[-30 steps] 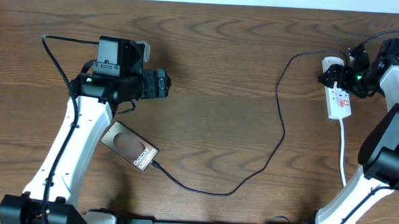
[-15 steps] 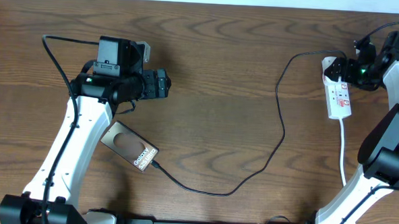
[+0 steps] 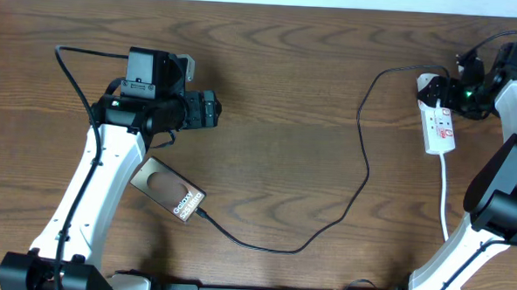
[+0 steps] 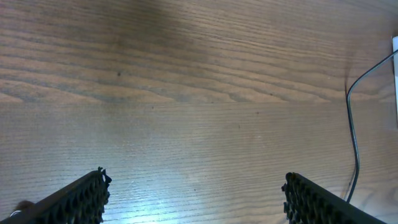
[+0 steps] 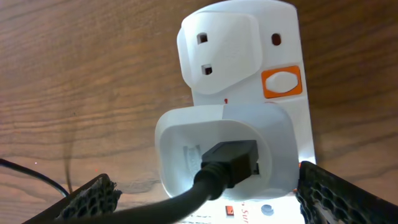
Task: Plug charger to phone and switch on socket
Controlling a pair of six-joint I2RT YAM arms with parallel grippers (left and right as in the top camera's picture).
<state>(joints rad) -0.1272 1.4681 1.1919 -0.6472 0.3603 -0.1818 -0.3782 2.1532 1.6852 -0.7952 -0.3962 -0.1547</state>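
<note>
The socket [image 3: 440, 127] is located far right on the table [image 3: 288, 76], with the charger [image 3: 362, 167] seated in it and run to the phone [image 3: 167, 190], near left. The right claw [image 3: 457, 91], wide and empty, is still right over the socket; switching is judged done. The left claw [image 3: 206, 109] is held wide.

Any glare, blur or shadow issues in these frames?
Overhead: sharp, evenly lit, pale reflection on the phone face. Left wrist: soft sheen on the table low centre, shadow top left. Right wrist: socket in focus, white plastic blown out lower right; charger cable nearest the lens is soft.
</note>
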